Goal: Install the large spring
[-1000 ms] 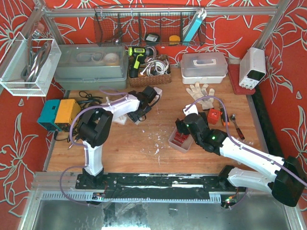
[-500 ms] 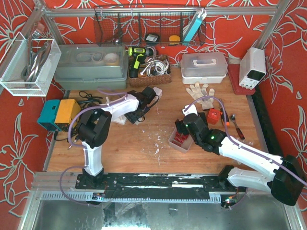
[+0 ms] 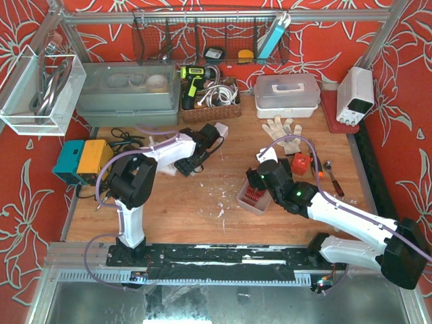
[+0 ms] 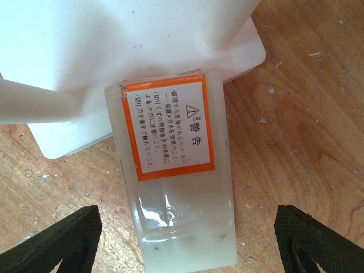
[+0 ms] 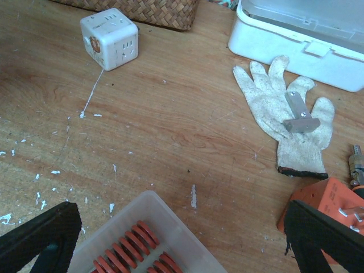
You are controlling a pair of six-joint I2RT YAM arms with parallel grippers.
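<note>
Springs [image 5: 136, 250] lie in the tray [image 5: 149, 197] under the right gripper [image 5: 182, 239], jaws wide; descend squarely onto one. Left gripper [image 4: 187, 239] gapes too.

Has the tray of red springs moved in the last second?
No. The spring tray keeps its spot, below and left of the white glove.

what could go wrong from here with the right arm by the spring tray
The red springs lie packed side by side in the tray, so the open right hand may pinch two at once, or catch the tray wall and shove it. The orange part sits close beside one finger and could be knocked.
</note>
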